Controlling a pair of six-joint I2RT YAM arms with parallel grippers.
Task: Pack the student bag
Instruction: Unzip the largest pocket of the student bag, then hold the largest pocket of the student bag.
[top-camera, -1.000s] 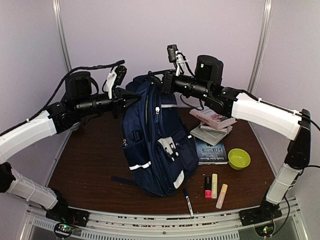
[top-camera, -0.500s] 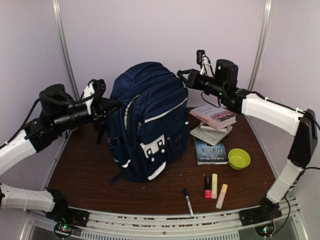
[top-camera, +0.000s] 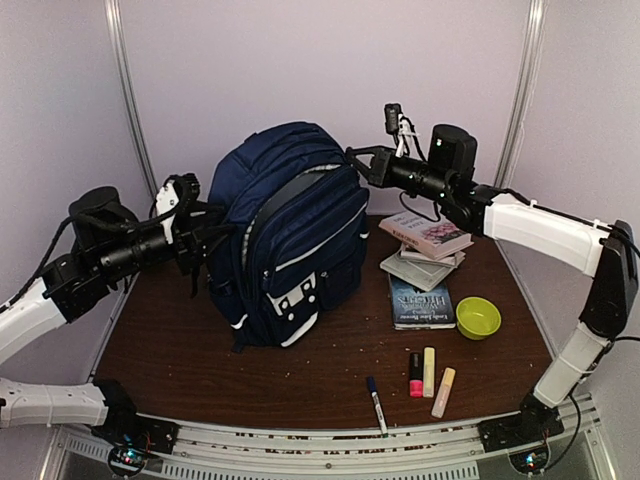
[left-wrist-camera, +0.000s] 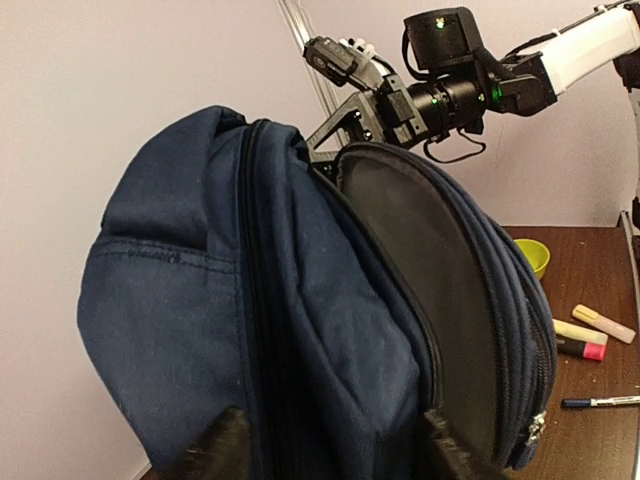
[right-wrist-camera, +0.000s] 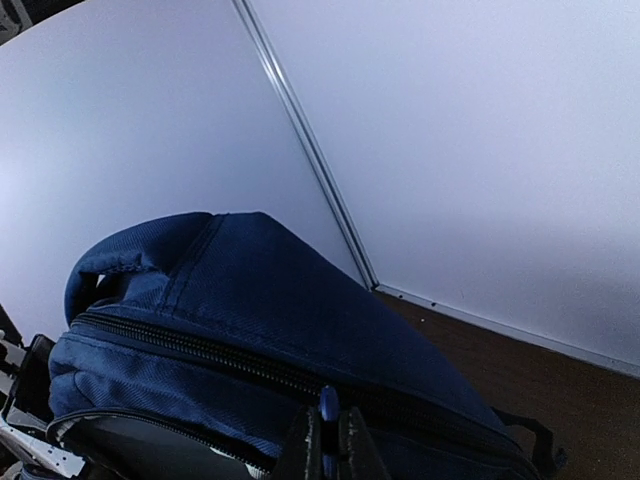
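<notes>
Bag (top-camera: 290, 240) stands unzipped, books (top-camera: 425, 235) and pens (top-camera: 428, 372) unpacked on the desk (top-camera: 180, 330); my right gripper (top-camera: 352, 160) is clamped on its top edge, my left gripper (top-camera: 212, 228) parted against its back.

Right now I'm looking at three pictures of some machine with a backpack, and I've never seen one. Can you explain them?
It is a robot with two arms bolted at the near edge of a brown table. The wide picture looks down from above and behind them; the other two come from a camera on each wrist. A navy backpack stands upright on the table. The right pincer is pinched shut on what looks like a zipper tab at the bag's top. The left pincer has its fingers apart, astride the bag's side. Lying loose on the robot's right: a pile of books, a green bowl, three highlighters and a marker pen.
</notes>
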